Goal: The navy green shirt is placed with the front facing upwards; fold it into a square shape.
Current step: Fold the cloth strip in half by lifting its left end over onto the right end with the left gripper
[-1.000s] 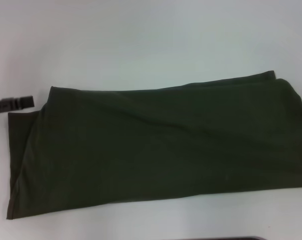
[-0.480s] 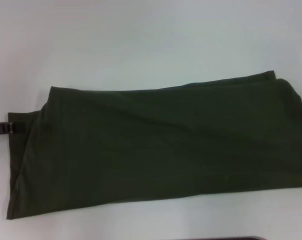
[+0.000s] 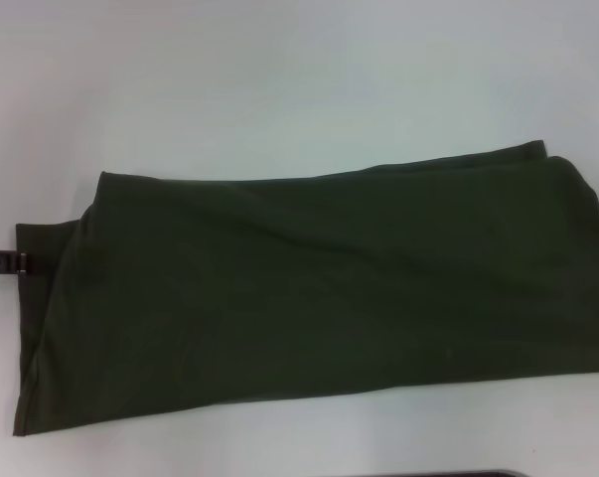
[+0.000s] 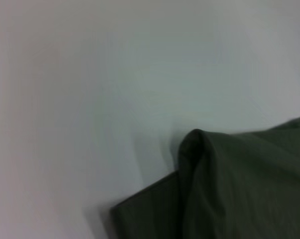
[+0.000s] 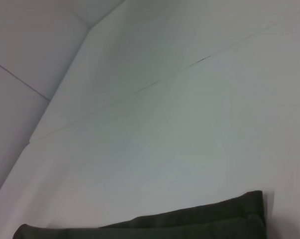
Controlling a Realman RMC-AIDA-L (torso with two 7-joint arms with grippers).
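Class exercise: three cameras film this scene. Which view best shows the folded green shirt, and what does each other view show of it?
The head view: the navy green shirt lies there nearly whole, a long folded band across the table. The left wrist view shows one folded corner; the right wrist view shows only a thin edge.

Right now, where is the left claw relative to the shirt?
In the head view the left claw sits low at the navy green shirt's left edge, on the white table, its tip meeting the cloth there.
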